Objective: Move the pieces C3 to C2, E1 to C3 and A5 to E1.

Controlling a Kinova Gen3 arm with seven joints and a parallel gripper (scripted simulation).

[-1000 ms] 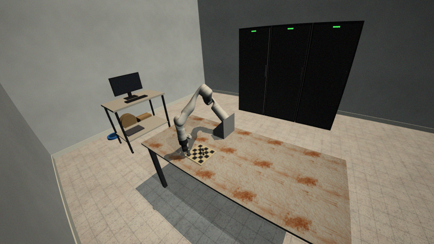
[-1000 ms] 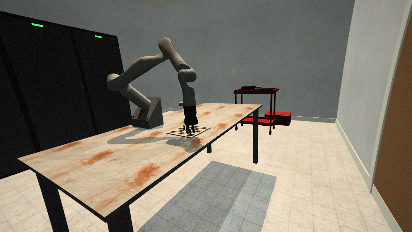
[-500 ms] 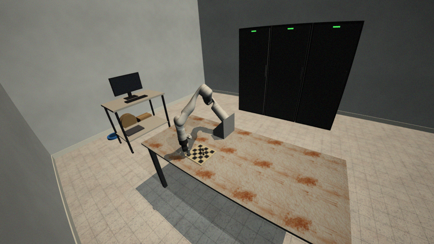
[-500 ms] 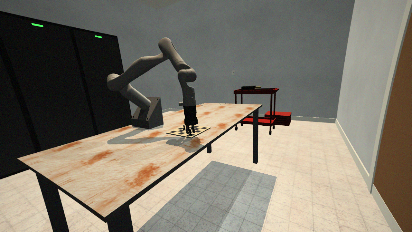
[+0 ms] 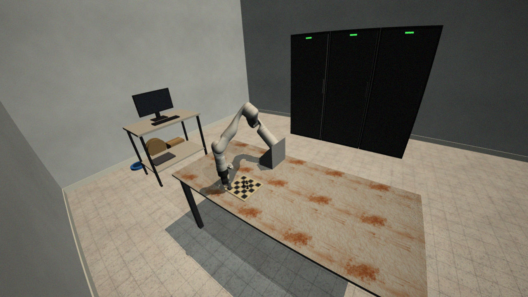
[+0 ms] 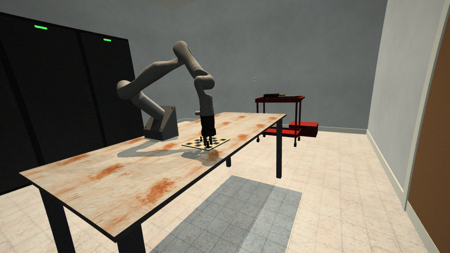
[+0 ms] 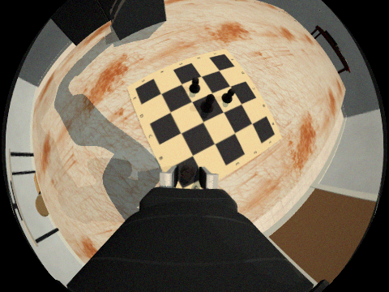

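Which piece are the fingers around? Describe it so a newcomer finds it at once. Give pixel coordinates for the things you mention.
On the rust-stained table (image 5: 313, 218) (image 6: 94, 157) (image 7: 243, 203) lies a checkered board (image 5: 244, 199) (image 6: 222, 139) (image 7: 211, 162). At its left corner in the top view is the dark piece (image 6: 207, 144) (image 7: 187, 173). It alone sits between the fingers (image 5: 226, 185) (image 6: 211, 140), apart from the three clustered near the middle.
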